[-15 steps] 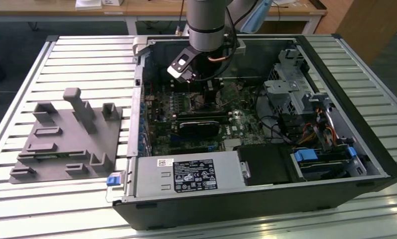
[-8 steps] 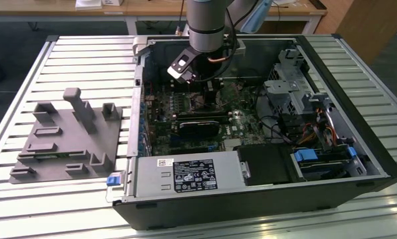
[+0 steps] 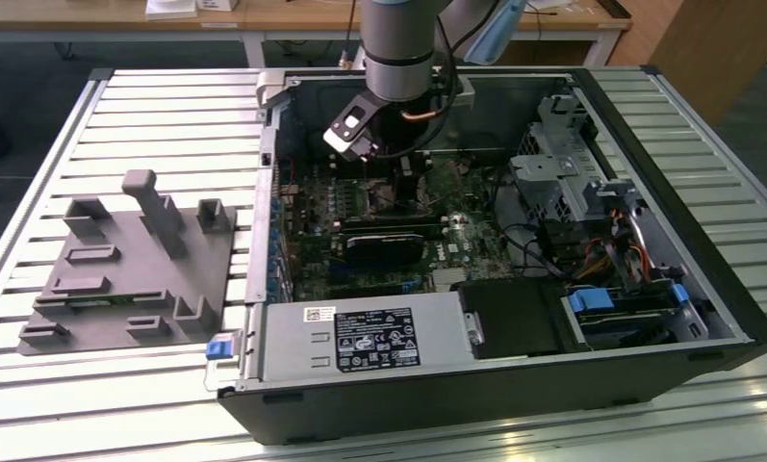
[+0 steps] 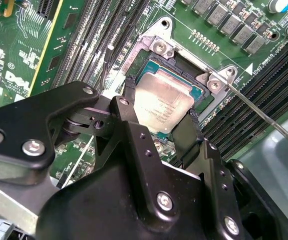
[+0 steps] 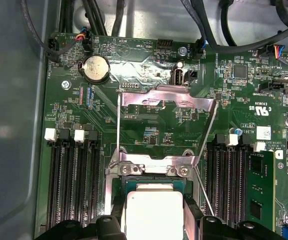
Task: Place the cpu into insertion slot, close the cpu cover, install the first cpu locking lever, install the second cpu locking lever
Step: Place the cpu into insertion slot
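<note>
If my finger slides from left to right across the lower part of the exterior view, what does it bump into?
grey plastic block → small blue tab → silver box with a label → black box → blue drive bracket

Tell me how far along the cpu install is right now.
Nothing looks finished yet. In hand: the gripper has its jaws apparently closed on the cpu, which sits in or just over the slot. Left: the cover stands flipped open, and one lever and the other lever stick up, unlatched.
</note>
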Motion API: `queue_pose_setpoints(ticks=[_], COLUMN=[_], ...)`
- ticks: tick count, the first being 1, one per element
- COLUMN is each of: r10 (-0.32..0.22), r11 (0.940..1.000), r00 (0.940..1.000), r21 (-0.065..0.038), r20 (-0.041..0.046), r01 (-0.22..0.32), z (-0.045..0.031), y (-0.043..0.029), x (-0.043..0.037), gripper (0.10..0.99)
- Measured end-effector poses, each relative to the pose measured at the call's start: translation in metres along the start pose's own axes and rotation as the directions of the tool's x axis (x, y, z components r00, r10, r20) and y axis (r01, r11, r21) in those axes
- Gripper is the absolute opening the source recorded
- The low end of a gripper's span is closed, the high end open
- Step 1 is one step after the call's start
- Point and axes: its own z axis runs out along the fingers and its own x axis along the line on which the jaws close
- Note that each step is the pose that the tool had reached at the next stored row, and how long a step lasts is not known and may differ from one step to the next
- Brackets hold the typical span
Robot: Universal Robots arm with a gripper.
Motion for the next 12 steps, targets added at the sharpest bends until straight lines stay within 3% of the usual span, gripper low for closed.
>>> queue_pose_setpoints(ticks=[1, 2, 12], r10=[0.0, 0.0, 0.001], r11=[1.0, 1.0, 1.0], r00=[1.0, 1.0, 1.0], r21=[0.0, 0.0, 0.0], r20=[-0.0003, -0.0003, -0.0024], r01=[0.0, 0.0, -0.001], z=[0.0001, 0.0001, 0.0001], y=[0.0, 0.0, -0.0001], x=[0.0001, 0.0001, 0.0016], gripper=[0.553, 0.616, 0.616])
